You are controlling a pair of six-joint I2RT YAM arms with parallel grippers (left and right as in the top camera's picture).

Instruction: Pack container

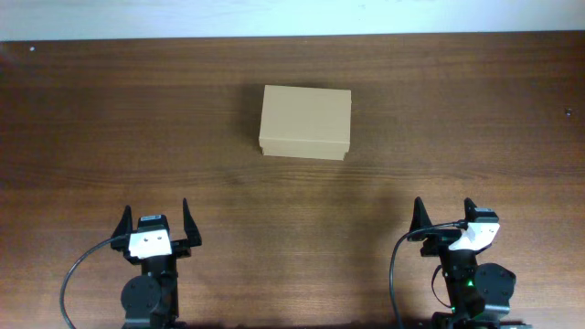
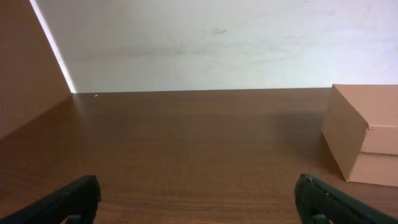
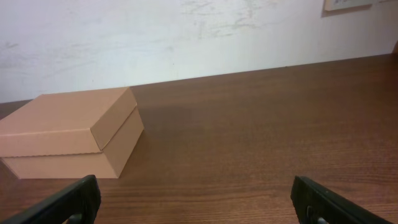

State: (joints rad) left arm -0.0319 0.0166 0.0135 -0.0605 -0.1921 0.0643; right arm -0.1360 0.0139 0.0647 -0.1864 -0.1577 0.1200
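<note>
The container (image 1: 305, 122) is a plain tan cardboard box with its lid closed, standing on the table at the back centre. It shows at the right edge of the left wrist view (image 2: 367, 134) and at the left of the right wrist view (image 3: 71, 132). My left gripper (image 1: 155, 219) is open and empty near the front left, well short of the box; its fingers frame bare table in its wrist view (image 2: 199, 199). My right gripper (image 1: 445, 213) is open and empty near the front right, and its wrist view (image 3: 196, 199) also shows bare table between the fingers. No tape rolls are in view.
The dark wooden table (image 1: 457, 119) ends at a white wall along the back (image 1: 292, 18). A brown vertical surface (image 2: 25, 68) stands at the left of the left wrist view.
</note>
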